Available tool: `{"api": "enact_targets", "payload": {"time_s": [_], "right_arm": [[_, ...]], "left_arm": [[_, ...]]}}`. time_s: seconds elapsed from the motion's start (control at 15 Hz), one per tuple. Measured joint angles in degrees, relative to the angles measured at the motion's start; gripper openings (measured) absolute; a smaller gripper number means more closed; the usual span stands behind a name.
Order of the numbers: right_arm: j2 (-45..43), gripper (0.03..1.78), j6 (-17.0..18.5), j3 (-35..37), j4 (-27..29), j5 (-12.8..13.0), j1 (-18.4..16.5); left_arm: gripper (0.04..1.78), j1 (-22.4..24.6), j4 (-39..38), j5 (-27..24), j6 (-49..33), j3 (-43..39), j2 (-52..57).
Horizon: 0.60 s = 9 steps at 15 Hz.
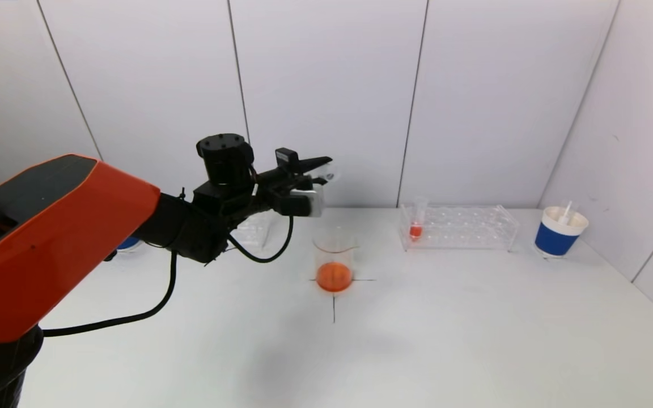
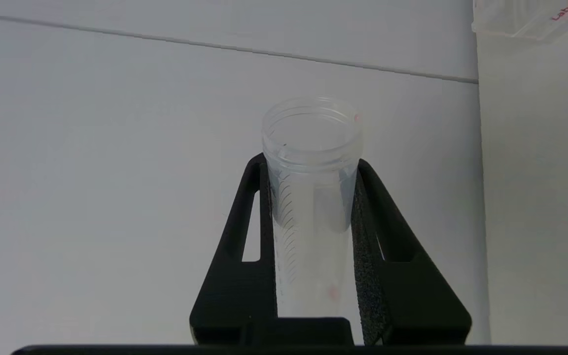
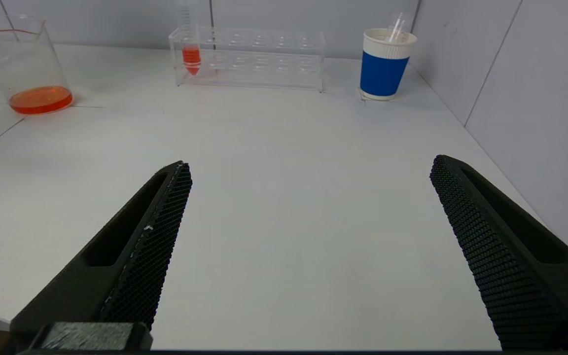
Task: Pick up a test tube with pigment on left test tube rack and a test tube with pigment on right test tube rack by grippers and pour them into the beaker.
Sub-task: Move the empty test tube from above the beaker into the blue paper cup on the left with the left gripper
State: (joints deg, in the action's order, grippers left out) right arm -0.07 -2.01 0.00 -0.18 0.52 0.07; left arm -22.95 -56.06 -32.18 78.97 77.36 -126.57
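Observation:
My left gripper (image 1: 318, 167) hangs above and a little left of the glass beaker (image 1: 334, 259), shut on a clear test tube (image 2: 312, 197) that lies nearly level and looks empty. The beaker holds orange liquid (image 3: 40, 98) and stands on a black cross mark. In the right test tube rack (image 1: 462, 226) one test tube with red-orange pigment (image 1: 415, 226) stands upright at its left end. The left test tube rack (image 1: 253, 229) is mostly hidden behind my left arm. My right gripper (image 3: 308, 236) is open over bare table, out of the head view.
A blue and white paper cup (image 1: 559, 231) with a clear tube inside stands at the far right by the wall. A blue object (image 1: 128, 243) peeks out behind my left arm. White walls close the back and right side.

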Motion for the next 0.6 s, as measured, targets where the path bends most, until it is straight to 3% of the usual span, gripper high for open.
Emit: {"api": "enact_targets", "payload": {"time_s": [0.13, 0.6], "right_arm": [[0.0, 1.76, 0.01, 0.0, 0.02, -0.01, 0.0], [0.0, 1.76, 0.01, 0.0, 0.0, 0.0, 0.0]], "left_arm": [[0.45, -0.37, -0.94, 2.47, -5.22, -1.34, 0.52], [0.45, -2.06, -2.47, 18.88, -26.05, -1.87, 2.54]]}}
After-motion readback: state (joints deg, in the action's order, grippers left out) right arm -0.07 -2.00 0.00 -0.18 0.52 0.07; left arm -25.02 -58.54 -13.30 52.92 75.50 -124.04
